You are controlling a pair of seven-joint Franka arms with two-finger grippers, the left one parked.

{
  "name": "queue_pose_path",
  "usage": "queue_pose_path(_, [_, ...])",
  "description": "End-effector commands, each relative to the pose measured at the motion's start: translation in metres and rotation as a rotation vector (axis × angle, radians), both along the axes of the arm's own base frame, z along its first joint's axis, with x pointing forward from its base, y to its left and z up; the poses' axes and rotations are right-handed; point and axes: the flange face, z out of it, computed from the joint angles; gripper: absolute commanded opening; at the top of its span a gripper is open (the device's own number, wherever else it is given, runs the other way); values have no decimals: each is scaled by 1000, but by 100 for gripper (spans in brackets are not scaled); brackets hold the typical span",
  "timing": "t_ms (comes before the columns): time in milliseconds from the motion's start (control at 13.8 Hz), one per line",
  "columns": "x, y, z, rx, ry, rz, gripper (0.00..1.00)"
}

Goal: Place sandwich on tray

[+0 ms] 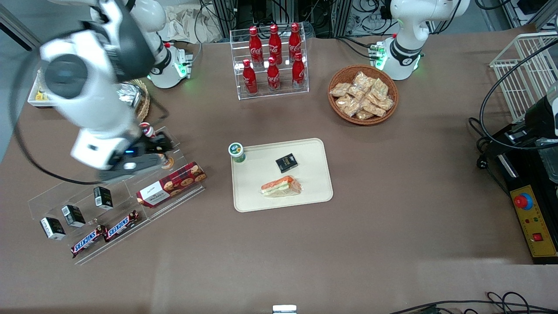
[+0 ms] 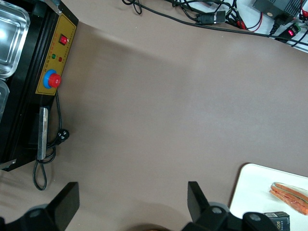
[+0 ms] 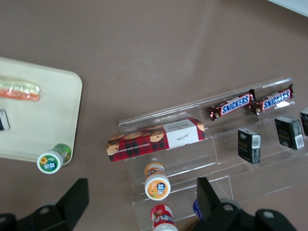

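Observation:
The sandwich (image 1: 281, 186) lies flat on the cream tray (image 1: 314, 187), at the tray's edge nearer the front camera. It also shows in the right wrist view (image 3: 19, 90) and in the left wrist view (image 2: 290, 196). The tray shows there too (image 3: 53, 120) (image 2: 250, 192). My right gripper (image 1: 159, 150) is open and empty. It hangs above the clear stepped shelf (image 1: 109, 196), well away from the tray toward the working arm's end of the table. In the right wrist view the gripper (image 3: 142, 202) stands wide over small cups.
A green-lidded cup (image 1: 236, 151) and a small black box (image 1: 286, 162) sit on the tray. The shelf holds a red biscuit box (image 1: 171, 184), Snickers bars (image 1: 104, 233), black boxes and cups (image 3: 157, 182). A cola rack (image 1: 272, 56) and snack basket (image 1: 362, 93) stand farther back.

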Motion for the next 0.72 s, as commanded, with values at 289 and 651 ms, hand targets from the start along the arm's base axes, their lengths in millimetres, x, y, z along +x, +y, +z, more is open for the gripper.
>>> queue_pose_path(289, [-9, -108, 22, 95, -48, -249, 100])
queue_pose_path(651, [-30, -121, 13, 87, -90, -289, 100])
